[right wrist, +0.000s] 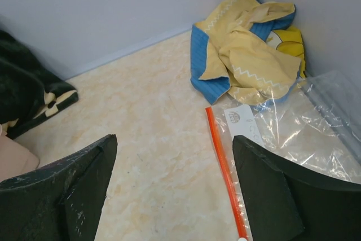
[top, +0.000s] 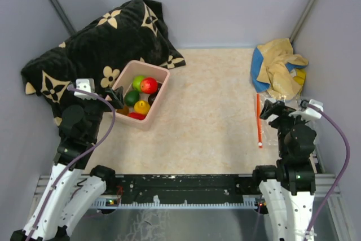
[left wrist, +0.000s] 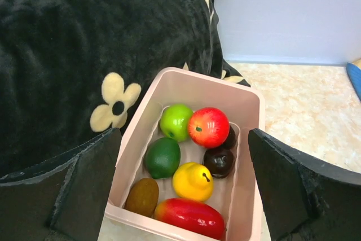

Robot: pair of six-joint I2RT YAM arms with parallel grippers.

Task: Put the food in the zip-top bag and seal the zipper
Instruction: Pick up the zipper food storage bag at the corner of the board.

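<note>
The food (top: pixel 141 91) lies in a pink tub (top: pixel 158 95) at the left: red apple (left wrist: pixel 208 127), green apple (left wrist: pixel 175 121), lime (left wrist: pixel 163 157), yellow pear (left wrist: pixel 193 181), kiwi (left wrist: pixel 142 196), red mango (left wrist: pixel 189 217) and dark plums (left wrist: pixel 219 161). My left gripper (top: pixel 117 97) is open and empty, above the tub's near end (left wrist: pixel 183 196). The clear zip-top bag (right wrist: pixel 293 131) lies flat at the right, its orange-red zipper (top: pixel 259 120) along its left edge, also in the right wrist view (right wrist: pixel 224 169). My right gripper (top: pixel 272 108) is open and empty, above the bag's mouth (right wrist: pixel 180 196).
A black flowered blanket (top: pixel 96 43) is heaped at the back left, against the tub. A yellow and blue cloth (top: pixel 279 67) is bunched in the back right corner, just beyond the bag. Grey walls close in the table on three sides.
</note>
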